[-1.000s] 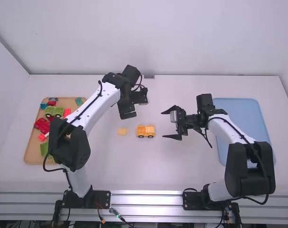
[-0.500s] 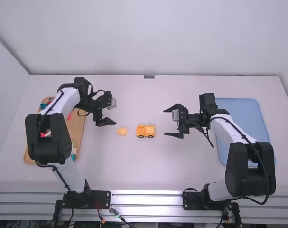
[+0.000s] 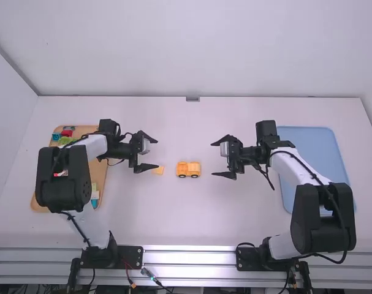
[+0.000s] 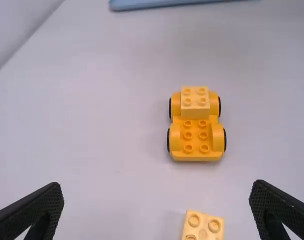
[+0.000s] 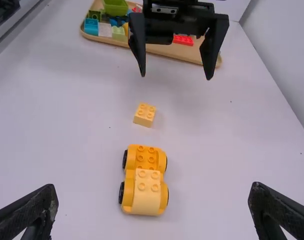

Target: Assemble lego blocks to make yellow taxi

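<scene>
Part-built yellow taxi, mid-way between the side edges of the bench, with mounted block; probably left to add: loose block; left hand, right hand: spread, empty

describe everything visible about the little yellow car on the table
The car looks like glossy plastic: an orange-yellow base with rounded fenders, black wheels and studs exposed at one end. A paler yellow block with four studs on top sits on the end toward the right gripper. It stands upright on the white table, apart from the loose block, with neither gripper touching it.
</scene>
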